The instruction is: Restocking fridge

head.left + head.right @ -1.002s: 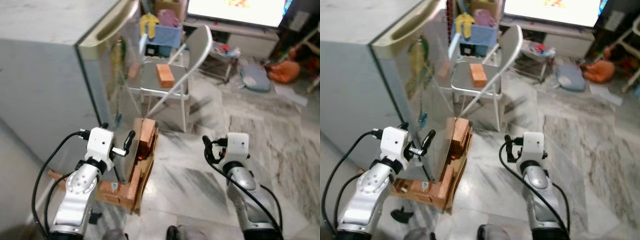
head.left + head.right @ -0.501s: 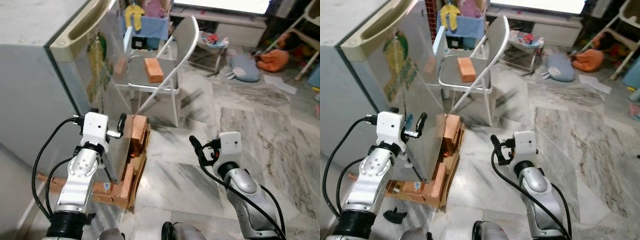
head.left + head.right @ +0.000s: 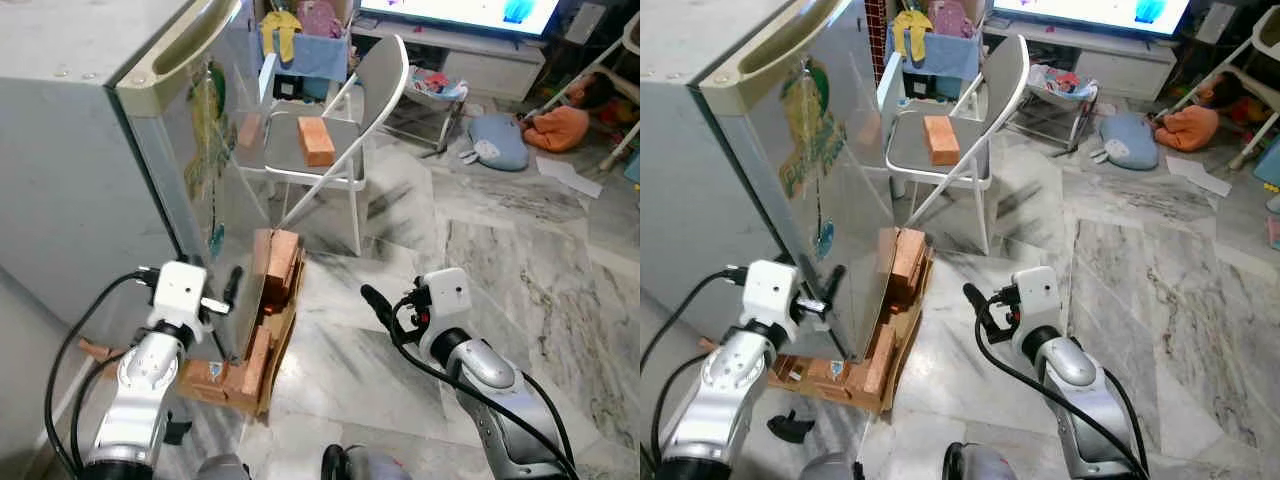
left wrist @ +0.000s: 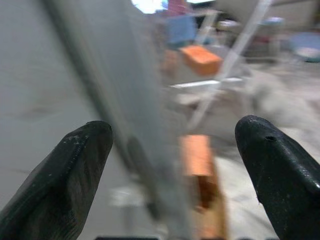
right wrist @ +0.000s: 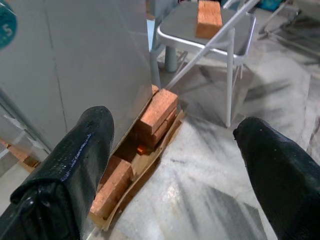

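Note:
The grey fridge (image 3: 90,150) stands at my left with its door shut, a long handle (image 3: 190,45) along the top edge and a green sticker on the front. My left gripper (image 3: 232,285) is low by the door's front corner. In the left wrist view it (image 4: 175,165) is open, and the blurred door edge runs between its fingers (image 4: 65,175). An orange brick (image 3: 315,140) lies on the seat of a grey folding chair (image 3: 375,95) beyond the fridge. My right gripper (image 3: 378,300) hangs open over the marble floor, and its wrist view (image 5: 175,165) looks towards the chair.
Bricks and cardboard (image 3: 265,300) prop the fridge's front corner, jutting onto the floor. Behind the chair are a blue bin with clothes (image 3: 305,45), a TV stand (image 3: 480,55) and scattered toys and cushions (image 3: 500,140). Marble floor (image 3: 520,250) lies open to my right.
The whole view has shifted as the camera moved. My left gripper has dropped lower along the fridge's front corner. The right gripper has turned and shifted a little.

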`<state>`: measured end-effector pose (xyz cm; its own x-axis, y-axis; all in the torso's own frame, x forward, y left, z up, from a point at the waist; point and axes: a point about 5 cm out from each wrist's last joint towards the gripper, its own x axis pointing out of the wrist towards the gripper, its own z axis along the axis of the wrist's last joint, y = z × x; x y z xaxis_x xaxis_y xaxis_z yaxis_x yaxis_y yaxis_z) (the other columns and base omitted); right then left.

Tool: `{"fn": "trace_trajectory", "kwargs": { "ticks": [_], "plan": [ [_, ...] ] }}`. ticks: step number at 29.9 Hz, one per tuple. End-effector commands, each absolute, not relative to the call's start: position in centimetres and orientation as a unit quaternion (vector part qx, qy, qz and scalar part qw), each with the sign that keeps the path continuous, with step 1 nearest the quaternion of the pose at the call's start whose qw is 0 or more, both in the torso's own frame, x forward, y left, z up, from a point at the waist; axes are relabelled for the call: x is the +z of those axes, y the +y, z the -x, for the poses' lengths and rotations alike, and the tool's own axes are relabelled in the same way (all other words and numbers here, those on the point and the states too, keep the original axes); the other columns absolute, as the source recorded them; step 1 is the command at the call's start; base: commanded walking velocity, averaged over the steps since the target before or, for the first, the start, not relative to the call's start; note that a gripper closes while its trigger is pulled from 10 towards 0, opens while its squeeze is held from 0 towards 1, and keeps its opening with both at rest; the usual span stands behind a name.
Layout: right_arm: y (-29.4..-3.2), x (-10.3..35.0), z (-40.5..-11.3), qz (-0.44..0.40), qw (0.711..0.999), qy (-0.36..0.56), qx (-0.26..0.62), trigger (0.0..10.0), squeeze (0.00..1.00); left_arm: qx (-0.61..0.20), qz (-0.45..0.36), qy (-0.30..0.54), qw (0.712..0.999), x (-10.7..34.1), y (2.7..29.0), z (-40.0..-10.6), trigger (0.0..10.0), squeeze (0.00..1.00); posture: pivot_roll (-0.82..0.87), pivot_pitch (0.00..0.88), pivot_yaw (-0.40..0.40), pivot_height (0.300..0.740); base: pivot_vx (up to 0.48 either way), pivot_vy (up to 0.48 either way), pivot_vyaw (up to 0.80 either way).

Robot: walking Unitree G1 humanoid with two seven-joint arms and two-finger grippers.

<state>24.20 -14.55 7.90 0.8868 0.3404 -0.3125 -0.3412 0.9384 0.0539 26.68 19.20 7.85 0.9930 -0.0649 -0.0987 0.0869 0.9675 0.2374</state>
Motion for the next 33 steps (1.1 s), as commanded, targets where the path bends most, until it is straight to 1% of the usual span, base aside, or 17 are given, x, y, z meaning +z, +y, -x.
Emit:
{"fn": "trace_trajectory", "kwargs": {
  "ticks": [1,8,10,16,19,20,21,22,23,24,25,26,28,30,32,33],
  "plan": [
    [-14.4,9.5,-24.7,0.006,0.973,0.127,0.19,10.0,0.0,-0.04,-0.119,0.032,0.992,8.5,19.0,-27.5,10.0,0.0,0.06,0.032,-0.081,0.74,0.0,0.0,0.0],
    [-14.2,10.2,-24.9,-0.022,0.968,0.112,0.223,10.0,0.0,-0.04,-0.106,0.012,0.993,9.7,18.0,-29.9,10.0,0.0,0.04,0.023,-0.08,0.74,0.0,0.0,0.0],
    [-14.3,10.1,-24.7,-0.023,0.968,0.115,0.224,10.0,0.0,-0.046,-0.103,0.006,0.994,10.0,17.1,-30.7,10.0,0.0,0.04,0.02,-0.078,0.74,0.0,0.0,0.0],
    [-14.2,9.8,-24.2,-0.016,0.965,0.121,0.231,10.0,0.0,-0.061,-0.111,0.006,0.992,9.8,16.1,-31.3,10.0,0.0,0.03,0.018,-0.073,0.74,0.0,0.0,0.0],
    [-14.4,10.2,-24.5,-0.019,0.971,0.099,0.218,10.0,0.0,-0.06,-0.106,-0.01,0.992,10.3,15.6,-31.7,10.0,0.0,0.04,0.019,-0.076,0.74,0.0,0.0,0.0],
    [-14.5,10.8,-24.9,-0.034,0.974,0.078,0.211,10.0,0.0,-0.142,-0.105,-0.04,0.983,11.4,12.4,-31.8,10.0,0.0,0.05,0.019,-0.083,0.74,0.0,0.0,0.0],
    [-14.5,10.8,-24.9,-0.034,0.974,0.078,0.211,10.0,0.0,-0.142,-0.105,-0.04,0.983,11.4,12.4,-31.8,10.0,0.0,0.05,0.019,-0.083,0.74,0.0,0.0,0.0],
    [-14.6,11.2,-25.1,-0.033,0.975,0.064,0.209,10.0,0.0,-0.207,-0.096,-0.052,0.972,11.9,10.3,-31.6,10.0,0.0,0.05,0.016,-0.088,0.74,0.0,0.0,0.0],
    [-14.7,11.4,-25.2,-0.03,0.977,0.057,0.202,10.0,0.0,-0.25,-0.08,-0.056,0.963,12.3,9.0,-31.2,10.0,0.0,0.05,0.015,-0.088,0.74,0.0,0.0,0.0],
    [-14.7,11.4,-25.2,-0.03,0.977,0.057,0.202,10.0,0.0,-0.25,-0.08,-0.056,0.963,12.3,9.0,-31.2,10.0,0.0,0.05,0.015,-0.088,0.74,0.0,0.0,0.0],
    [-14.9,11.6,-25.3,-0.026,0.981,0.044,0.189,10.0,0.0,-0.316,-0.059,-0.053,0.945,12.6,7.1,-30.5,10.0,0.0,0.06,0.014,-0.09,0.74,0.0,0.0,0.0],
    [-15.2,11.8,-25.5,-0.022,0.983,0.033,0.177,10.0,0.0,-0.346,-0.058,-0.05,0.935,12.6,6.3,-30.0,10.0,0.0,0.06,0.012,-0.088,0.74,0.0,0.0,0.0],
    [-15.7,12.0,-25.8,-0.019,0.987,0.024,0.159,10.0,0.0,-0.369,-0.058,-0.045,0.927,12.4,5.5,-29.6,10.0,0.0,0.05,0.011,-0.084,0.74,0.0,0.0,0.0],
    [-16.1,12.0,-26.0,-0.015,0.989,0.019,0.147,10.0,0.0,-0.373,-0.059,-0.038,0.925,12.1,5.5,-29.6,10.0,0.0,0.05,0.011,-0.081,0.74,0.0,0.0,0.0],
    [-16.4,12.2,-26.2,-0.009,0.991,0.012,0.133,10.0,0.0,-0.353,-0.081,-0.039,0.931,11.6,6.1,-29.8,10.0,0.0,0.05,0.009,-0.077,0.74,0.0,0.0,0.0],
    [-16.5,12.3,-26.3,-0.008,0.992,0.008,0.129,10.0,0.0,-0.322,-0.089,-0.032,0.942,11.3,6.9,-30.2,10.0,0.0,0.05,0.009,-0.077,0.74,0.0,0.0,0.0]
  ]
}}
